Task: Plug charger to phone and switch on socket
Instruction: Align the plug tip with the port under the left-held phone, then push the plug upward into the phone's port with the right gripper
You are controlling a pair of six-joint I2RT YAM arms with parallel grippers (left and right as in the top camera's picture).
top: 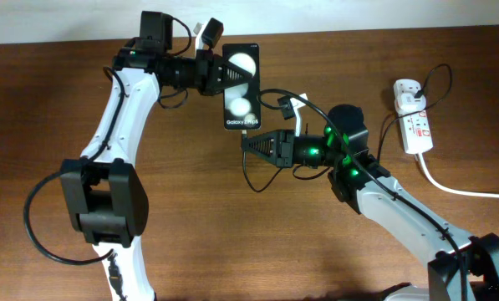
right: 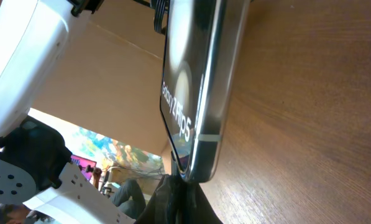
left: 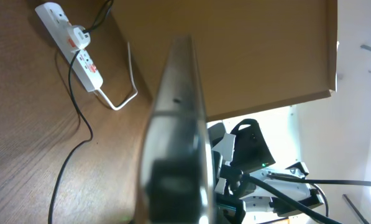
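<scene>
Phone (top: pixel 241 86): closest to the overhead view, lifted off the worktop (top: pixel 65 84), face up, with two white spots and its lettering at the end toward the right arm.
Left end effector (top: pixel 220 73): clamped on one long edge of the phone, which the left wrist view shows edge-on and blurred.
Right end effector (top: pixel 249 143): fingers drawn together on the charger (left: pixel 69 81), right at the phone's lettered short end.
Contact: the dark fingertips meet the phone's lower corner in the right wrist view, but I cannot tell whether the tip sits in the port.
Charger: the thin black cable hangs in a loop under the right fingers, and another stretch runs over the worktop to the socket (top: pixel 413 117).
Socket: flat on the worktop on the right arm's side, well apart from the phone, with a white plug in it and a thick white cord curving away.
Switch: too small to read.
</scene>
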